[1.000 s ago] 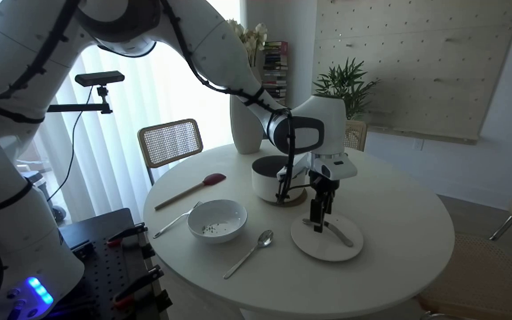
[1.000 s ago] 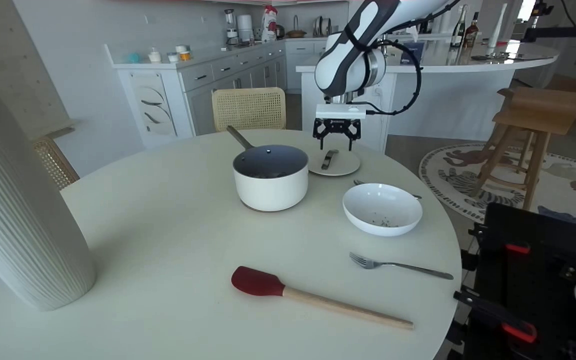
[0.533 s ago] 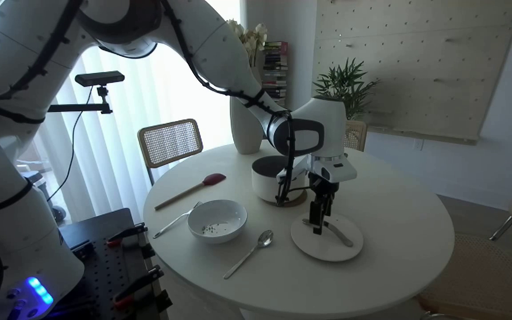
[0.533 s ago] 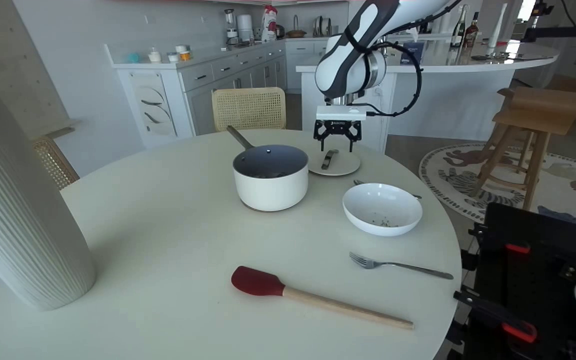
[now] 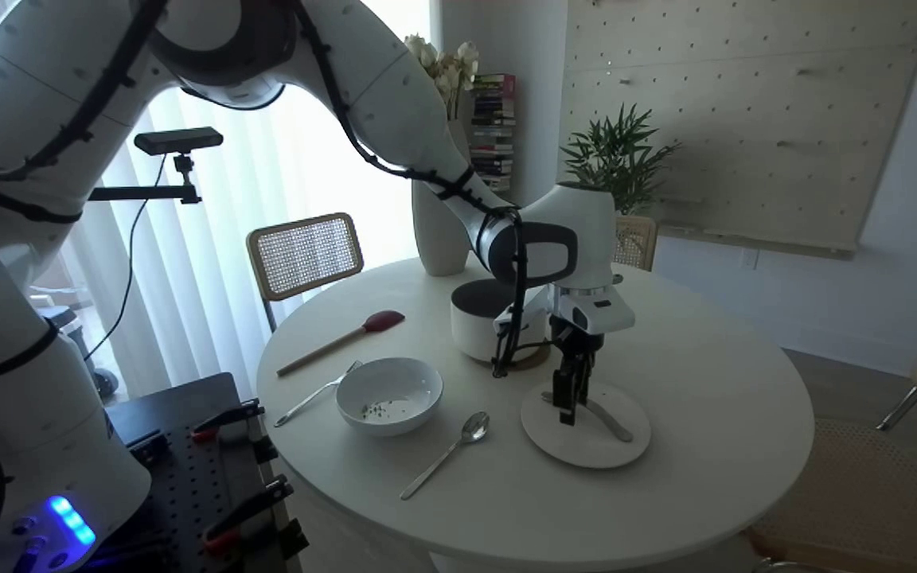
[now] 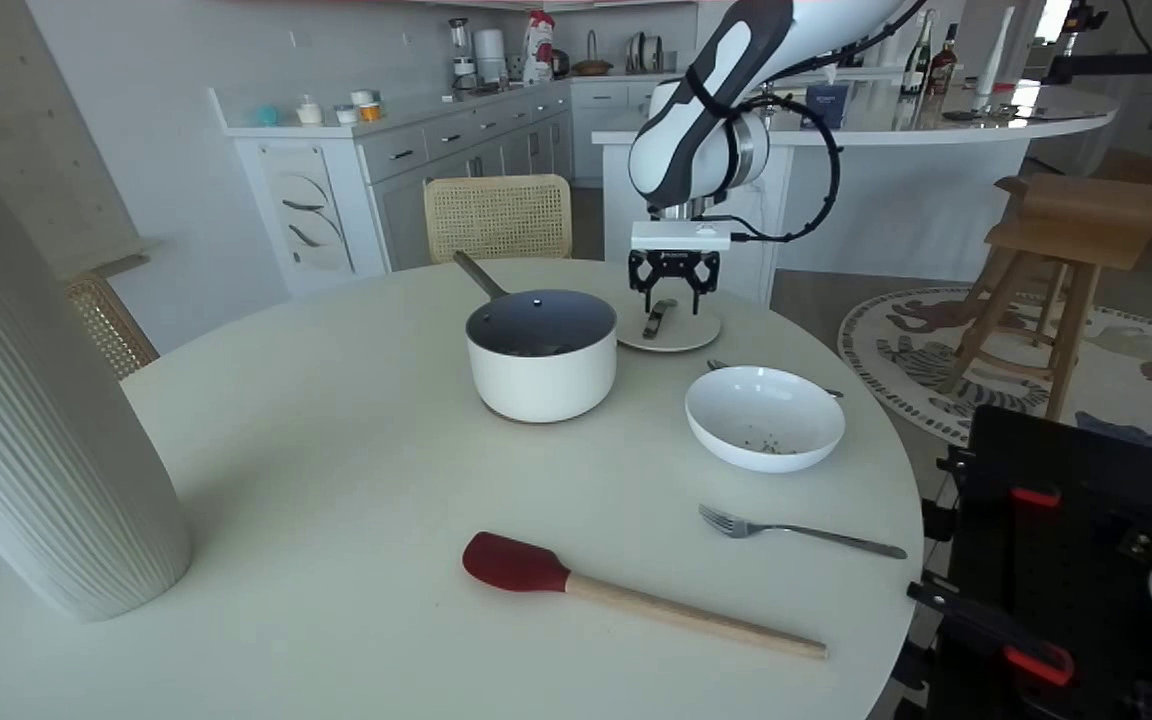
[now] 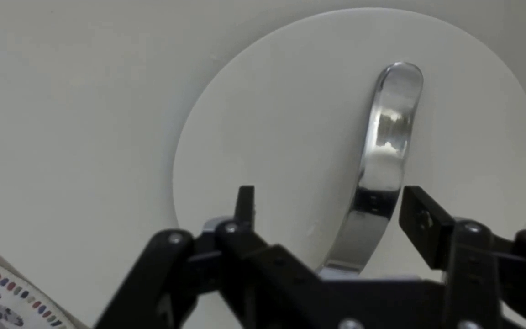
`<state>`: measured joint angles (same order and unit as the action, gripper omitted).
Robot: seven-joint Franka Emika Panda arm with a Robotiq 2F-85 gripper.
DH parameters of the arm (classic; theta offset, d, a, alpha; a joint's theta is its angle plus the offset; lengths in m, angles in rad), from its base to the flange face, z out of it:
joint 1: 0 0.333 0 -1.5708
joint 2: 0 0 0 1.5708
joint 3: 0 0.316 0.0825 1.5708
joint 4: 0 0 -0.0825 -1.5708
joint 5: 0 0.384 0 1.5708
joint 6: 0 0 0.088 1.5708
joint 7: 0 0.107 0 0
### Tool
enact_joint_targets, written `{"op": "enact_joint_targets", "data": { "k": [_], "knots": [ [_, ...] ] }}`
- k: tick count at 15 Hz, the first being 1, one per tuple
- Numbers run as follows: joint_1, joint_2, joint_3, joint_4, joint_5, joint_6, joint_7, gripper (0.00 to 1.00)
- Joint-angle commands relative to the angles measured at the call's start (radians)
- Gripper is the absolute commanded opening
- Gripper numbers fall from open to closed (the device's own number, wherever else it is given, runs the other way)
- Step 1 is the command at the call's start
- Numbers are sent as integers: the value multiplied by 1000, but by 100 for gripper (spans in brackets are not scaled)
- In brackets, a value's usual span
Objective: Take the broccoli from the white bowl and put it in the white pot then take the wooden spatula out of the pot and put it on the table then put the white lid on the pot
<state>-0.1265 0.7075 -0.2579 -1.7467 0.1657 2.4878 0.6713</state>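
The lid [image 7: 281,114] lies flat on the table [image 6: 336,500] near the pot [image 6: 543,385], and the claw [image 7: 328,200] hangs over it, fingers [image 7: 244,203] apart and clamped on nothing. The coming move, I judge, is the grasp for the last step, and it turns on the handle [image 7: 385,160]: from the wrist it runs through the gap, just beside the finger at the right of that view and well apart from the finger at the left. Its long axis leans a little but runs roughly square to the closing line, so the jaws should meet its long edges; a small shift towards the nearer finger would likely centre it, and without one the lid may be dragged sideways. The fingertips are low, a few centimetres above the table. The spatula [image 6: 641,600] rests on the table in both exterior views. In an exterior view the spoon [image 5: 468,434] lies whole, but the arm [image 5: 407,103] covers part of the pot; in an exterior view the bowl [image 6: 771,395] hides most of that spoon, and the pot handle [image 6: 481,276] shows at length. The broccoli I cannot make out; the bowl shows only green specks [image 5: 377,411].
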Motion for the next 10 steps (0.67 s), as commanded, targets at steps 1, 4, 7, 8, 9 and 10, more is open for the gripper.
{"op": "enact_joint_targets", "data": {
  "k": [1,4,7,8,9,10],
  "knots": [
    [-1,1,1,1,0,28,-12,49],
    [-1,-1,1,-3,2,45,-13,27],
    [-2,-4,3,-4,4,52,-16,5],
    [-4,-5,3,-4,4,51,-17,4],
    [-7,-7,6,-5,7,50,-21,6],
    [-9,-9,8,-7,10,47,-24,6]
  ]
}}
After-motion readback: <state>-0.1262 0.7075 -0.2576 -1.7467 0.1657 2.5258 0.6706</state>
